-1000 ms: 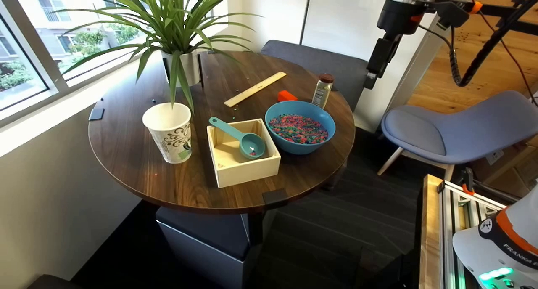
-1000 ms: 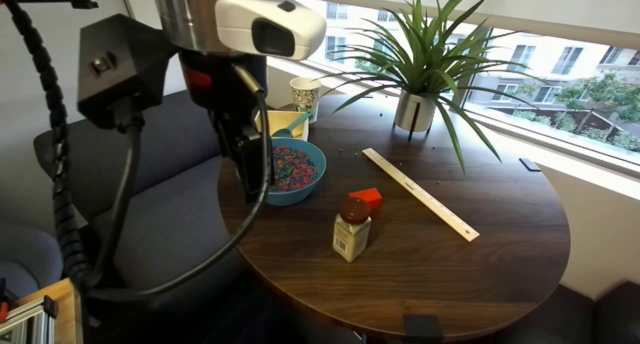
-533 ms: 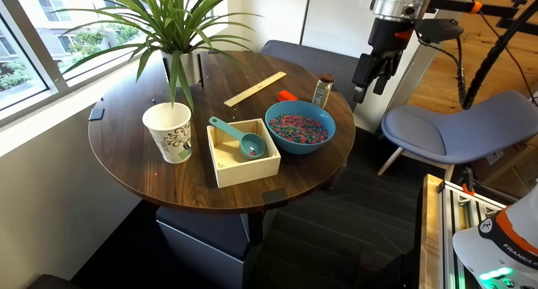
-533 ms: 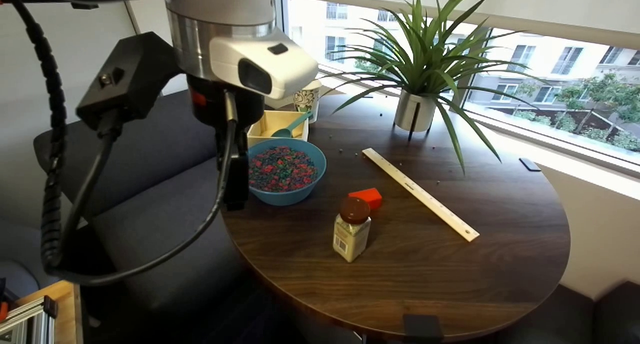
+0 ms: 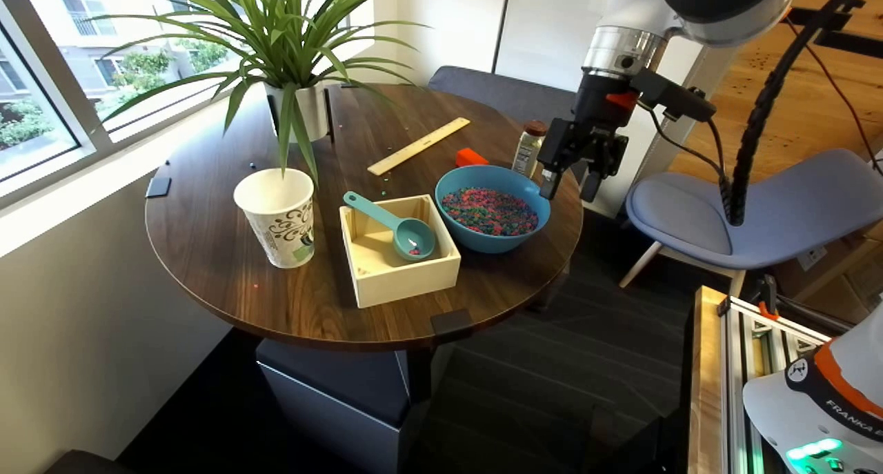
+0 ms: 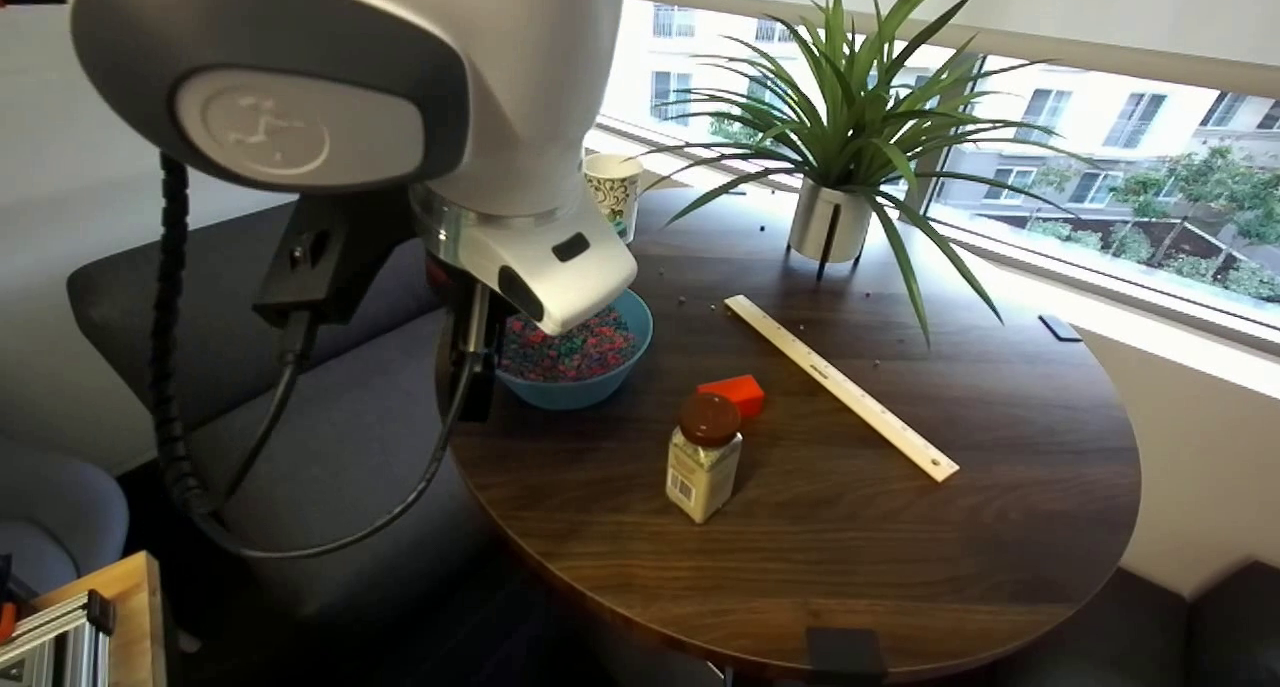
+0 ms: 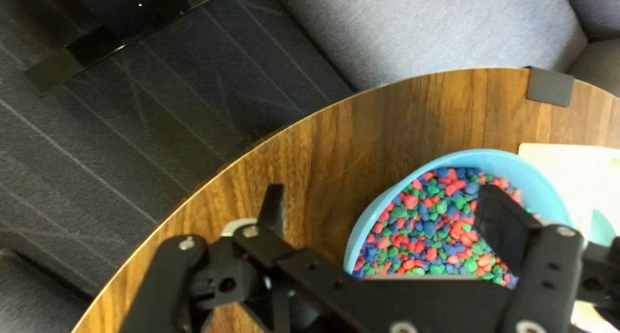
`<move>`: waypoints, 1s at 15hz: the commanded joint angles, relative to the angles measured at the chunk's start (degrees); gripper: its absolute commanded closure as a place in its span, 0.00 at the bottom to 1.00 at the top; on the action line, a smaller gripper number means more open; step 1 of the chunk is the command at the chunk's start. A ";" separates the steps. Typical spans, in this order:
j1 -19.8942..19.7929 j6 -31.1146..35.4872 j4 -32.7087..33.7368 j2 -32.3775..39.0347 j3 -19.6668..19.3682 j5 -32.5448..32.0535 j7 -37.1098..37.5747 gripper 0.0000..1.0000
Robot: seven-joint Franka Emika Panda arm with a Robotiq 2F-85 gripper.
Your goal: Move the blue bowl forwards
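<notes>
The blue bowl (image 5: 491, 245) stands upright on the round wooden table, filled with red, green and blue bits. It also shows in the other views (image 6: 580, 395) (image 7: 514, 170). My gripper (image 5: 569, 186) is open and empty, above the table at the bowl's chair-side rim. In the wrist view, my gripper (image 7: 385, 193) has one finger over the bits inside the bowl and the other outside it over bare wood, so the near rim lies between them. I cannot tell whether a finger touches the bowl. In an exterior view the arm hides part of the bowl and most of the gripper.
A cream square box (image 5: 407, 284) with a teal scoop (image 5: 414, 239) stands close beside the bowl. A paper cup (image 5: 279, 219), a brown-capped bottle (image 6: 705, 472), a red block (image 6: 742, 395), a ruler (image 6: 840, 387) and a potted plant (image 6: 830, 232) are also on the table.
My arm has come down and moved toward the bowl, and the gripper has turned so both fingers show apart. The bowl and the other objects have not moved.
</notes>
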 commanded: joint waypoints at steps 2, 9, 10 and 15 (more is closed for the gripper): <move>0.30 6.49 -2.20 3.54 -1.01 8.25 -8.65 0.00; 0.05 11.10 -2.43 5.87 -0.66 11.63 -15.58 0.58; 0.02 11.59 -2.48 5.72 -0.60 11.07 -15.87 0.65; -0.69 12.32 -2.36 4.97 -0.64 6.28 -14.55 0.99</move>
